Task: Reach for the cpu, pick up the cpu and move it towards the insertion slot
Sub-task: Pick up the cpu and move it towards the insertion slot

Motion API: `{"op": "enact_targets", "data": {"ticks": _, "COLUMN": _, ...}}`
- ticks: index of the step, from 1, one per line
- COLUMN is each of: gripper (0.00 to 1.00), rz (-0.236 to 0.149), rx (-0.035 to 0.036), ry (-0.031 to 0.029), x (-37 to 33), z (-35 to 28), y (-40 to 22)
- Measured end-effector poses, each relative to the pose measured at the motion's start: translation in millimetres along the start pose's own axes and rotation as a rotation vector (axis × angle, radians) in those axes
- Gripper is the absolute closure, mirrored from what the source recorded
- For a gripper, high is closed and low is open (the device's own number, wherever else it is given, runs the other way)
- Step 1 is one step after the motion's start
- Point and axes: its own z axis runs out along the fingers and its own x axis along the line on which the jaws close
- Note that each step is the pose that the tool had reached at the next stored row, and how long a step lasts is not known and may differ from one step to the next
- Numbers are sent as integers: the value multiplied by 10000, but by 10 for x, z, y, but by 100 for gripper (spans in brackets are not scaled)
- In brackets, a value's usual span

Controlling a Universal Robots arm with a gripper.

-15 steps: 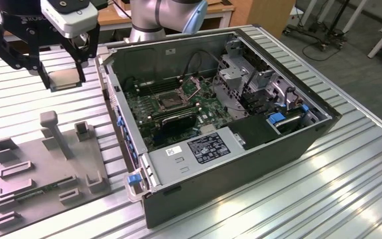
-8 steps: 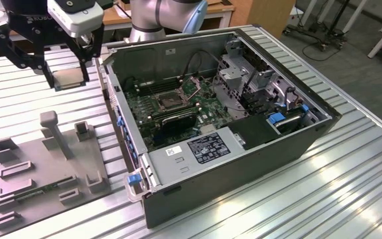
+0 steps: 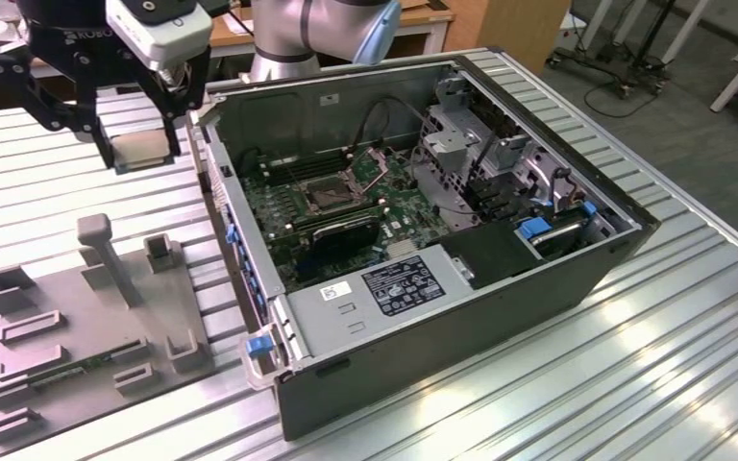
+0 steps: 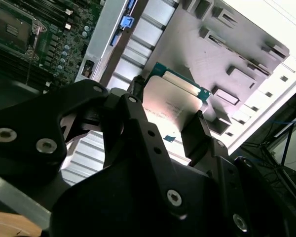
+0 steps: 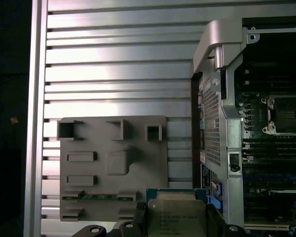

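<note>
I see the cpu (image 4: 173,101), a thin square chip with a pale silvery top plate and greenish rim, lifted clear of the table. The insertion slot (image 3: 327,197), a dark square socket in a silvery frame, sits uncovered on the green motherboard.

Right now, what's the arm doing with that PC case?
The gripper is shut on the cpu and holds it in the air, above the slatted table beside the open computer case. The grey tray sits below it, on the exterior view's left. The insertion slot on the motherboard is open and empty; the cpu is outside the case, not yet over the slot.
</note>
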Motion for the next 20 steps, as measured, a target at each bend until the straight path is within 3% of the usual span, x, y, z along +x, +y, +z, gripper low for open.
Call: {"op": "enact_targets", "data": {"ticks": 20, "gripper": 45, "rz": 0, "rx": 0, "ry": -1, "x": -165, "z": 4, "y": 2}}
